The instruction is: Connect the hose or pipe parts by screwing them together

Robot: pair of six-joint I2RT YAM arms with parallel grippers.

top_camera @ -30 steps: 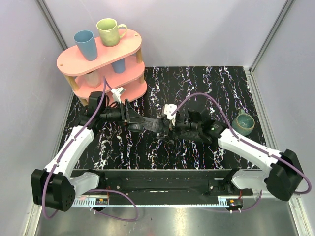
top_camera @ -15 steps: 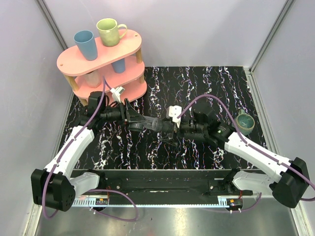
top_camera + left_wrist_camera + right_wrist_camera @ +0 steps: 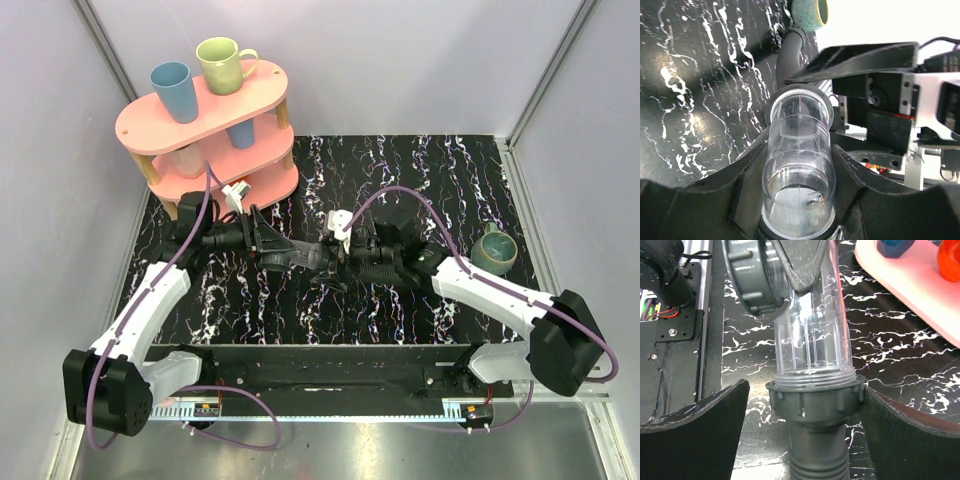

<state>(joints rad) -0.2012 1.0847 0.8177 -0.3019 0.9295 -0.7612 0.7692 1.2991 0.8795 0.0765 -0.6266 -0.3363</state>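
1. From above, we see the left gripper (image 3: 285, 252) clenched on the translucent fitting (image 3: 306, 258), over the marbled table (image 3: 400, 170) and in front of the pink shelf (image 3: 200, 125). The right gripper (image 3: 350, 255) meets it from the other side. The black ribbed hose (image 3: 385, 270) shows beneath the right wrist.
2. In the left wrist view, both fingers (image 3: 747, 170) press against the sides of the clear fitting (image 3: 799, 125), which points away from the camera. A grey collar (image 3: 799, 91) rings its far end. Beyond it the dark hose (image 3: 787, 55) curves off toward the green mug (image 3: 810, 12).
3. In the right wrist view, the right gripper (image 3: 805, 390) stands released. Its fingers (image 3: 705, 415) straddle the grey collar (image 3: 812, 407), with a gap on the left side. The fitting's (image 3: 812, 340) end sits in the collar, with the hose ribs (image 3: 815, 467) below it. We cannot tell how far the thread is engaged.
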